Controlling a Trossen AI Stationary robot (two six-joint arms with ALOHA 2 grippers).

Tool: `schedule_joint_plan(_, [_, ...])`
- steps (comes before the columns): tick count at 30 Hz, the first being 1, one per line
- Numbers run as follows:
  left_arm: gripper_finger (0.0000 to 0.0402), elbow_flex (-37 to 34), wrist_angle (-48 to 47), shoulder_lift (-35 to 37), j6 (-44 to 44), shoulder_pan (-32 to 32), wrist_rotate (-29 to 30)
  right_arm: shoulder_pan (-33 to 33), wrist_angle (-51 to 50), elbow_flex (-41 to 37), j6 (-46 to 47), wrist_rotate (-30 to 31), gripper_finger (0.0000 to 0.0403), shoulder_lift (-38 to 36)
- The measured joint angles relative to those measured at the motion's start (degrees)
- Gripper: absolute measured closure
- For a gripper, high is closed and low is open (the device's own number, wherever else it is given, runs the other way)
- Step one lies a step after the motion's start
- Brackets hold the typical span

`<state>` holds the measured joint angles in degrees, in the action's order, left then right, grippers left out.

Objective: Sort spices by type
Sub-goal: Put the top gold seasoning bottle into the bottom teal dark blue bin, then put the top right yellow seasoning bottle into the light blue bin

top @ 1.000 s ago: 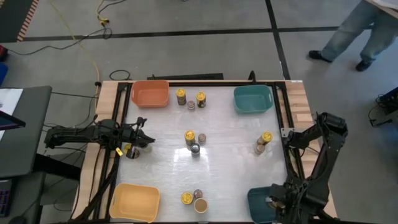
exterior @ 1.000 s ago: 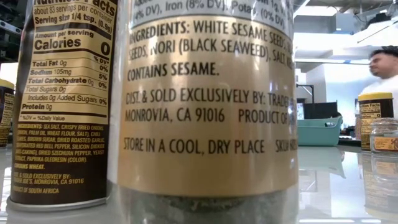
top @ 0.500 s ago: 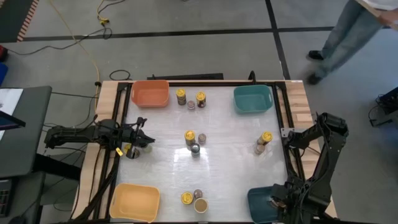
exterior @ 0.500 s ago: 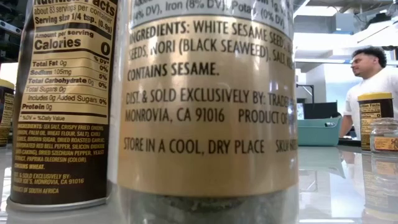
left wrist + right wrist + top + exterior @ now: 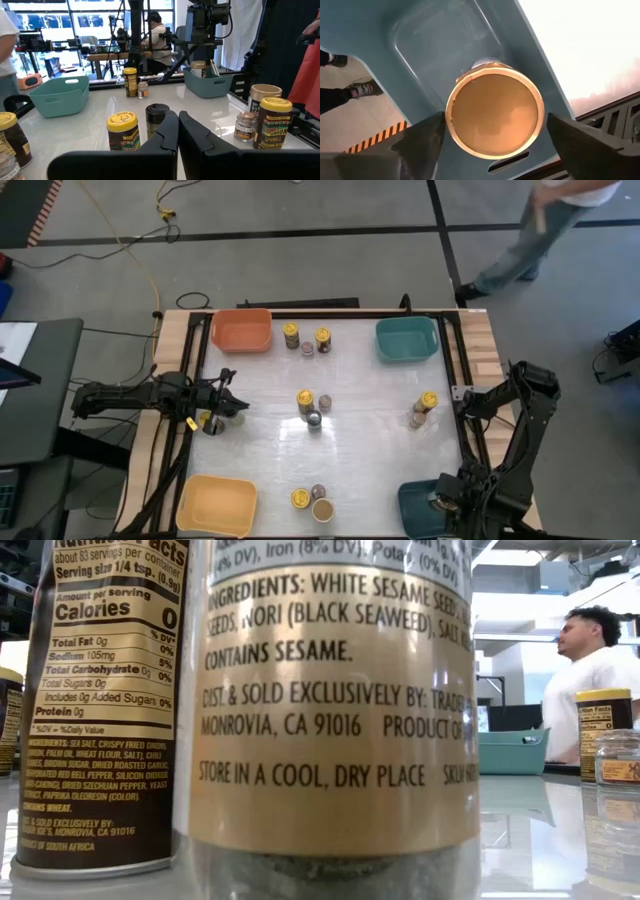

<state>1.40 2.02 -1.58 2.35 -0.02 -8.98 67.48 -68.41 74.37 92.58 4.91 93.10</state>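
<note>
White tabletop [image 5: 370, 440] fills the middle of the high view, with bins at its corners: orange [image 5: 241, 330] upper left, teal [image 5: 407, 339] upper right, yellow [image 5: 216, 503] lower left, and a second teal bin [image 5: 415, 505] at lower right. My right gripper [image 5: 490, 140] hangs over that lower-right bin with its fingers [image 5: 422, 142] spread wide on either side of a tan-lidded jar [image 5: 493, 114]; neither finger seems to touch it, so I judge the jar to be standing free in the bin. My left gripper [image 5: 178, 131] waits at the left edge of the table, jaws closed on nothing, facing the jars in the centre [image 5: 311, 408]. More jars stand near the top middle [image 5: 305, 339], at the right [image 5: 423, 408] and at the bottom middle [image 5: 311, 502]. A person [image 5: 535, 225] walks past the upper right corner, off the table. Risk from here: if I lift out at a slant, a finger could clip the jar's rim and tip it, or drag the light bin along the table. Many jars are still unsorted, so a toppled one could roll into its neighbours.
</note>
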Motion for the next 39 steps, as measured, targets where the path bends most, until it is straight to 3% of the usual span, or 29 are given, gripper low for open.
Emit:
schedule_joint_plan(12, [0.0401,-0.01,0.00,-0.01,0.00,0.01,0.00,-0.13,-1.50,2.81,0.10,-0.02,0.0018,-0.17])
schedule_joint_plan(24, [0.0401,0.01,0.00,0.00,0.00,0.00,-0.01,-1.28,-11.32,7.12,4.87,4.17,0.0017,-0.24])
schedule_joint_plan(33, [0.0401,0.00,0.00,0.00,0.00,-0.01,-0.01,-8.26,-11.28,7.13,4.83,4.68,0.0017,-0.24])
schedule_joint_plan(39, [0.0401,0.01,0.00,-0.02,0.00,0.01,-0.01,-14.64,-9.86,7.13,-0.09,5.78,0.0017,-0.24])
